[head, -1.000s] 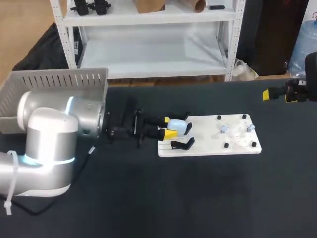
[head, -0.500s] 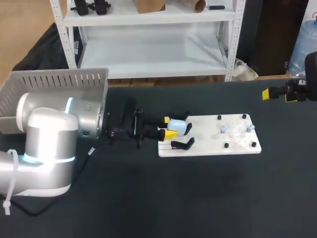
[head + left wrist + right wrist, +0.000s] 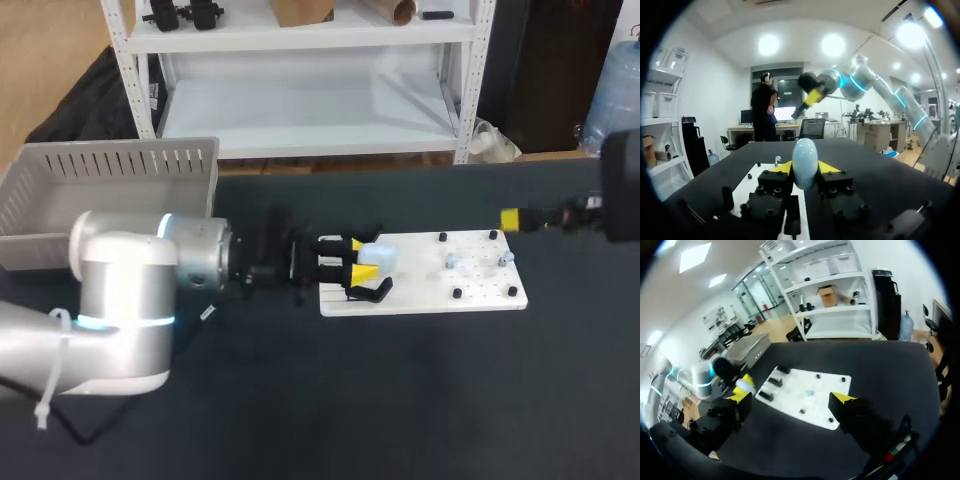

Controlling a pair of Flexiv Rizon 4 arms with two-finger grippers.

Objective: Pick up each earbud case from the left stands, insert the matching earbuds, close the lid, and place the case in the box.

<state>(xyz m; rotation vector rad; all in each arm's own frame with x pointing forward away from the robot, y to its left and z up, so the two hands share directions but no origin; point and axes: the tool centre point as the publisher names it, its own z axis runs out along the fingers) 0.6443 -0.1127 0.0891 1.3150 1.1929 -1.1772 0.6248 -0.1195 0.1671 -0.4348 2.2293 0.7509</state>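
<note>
- The left wrist view showed the left gripper (image 3: 804, 167) clamped on the pale earbud case (image 3: 804, 157) from both sides. The head view placed it at the white board's (image 3: 430, 292) 9 o'clock edge.
- The right gripper (image 3: 791, 398) gaped wide, holding nothing — off the board's 2 o'clock corner, well apart from the case.

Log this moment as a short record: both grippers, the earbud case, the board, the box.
left gripper: shut on the pale blue earbud case
earbud case: at the white board's left end, beside a black stand
right gripper: open, empty, past the board's right end
earbuds: two small pale pieces on the board's right half
grey box: at the table's far left
</note>
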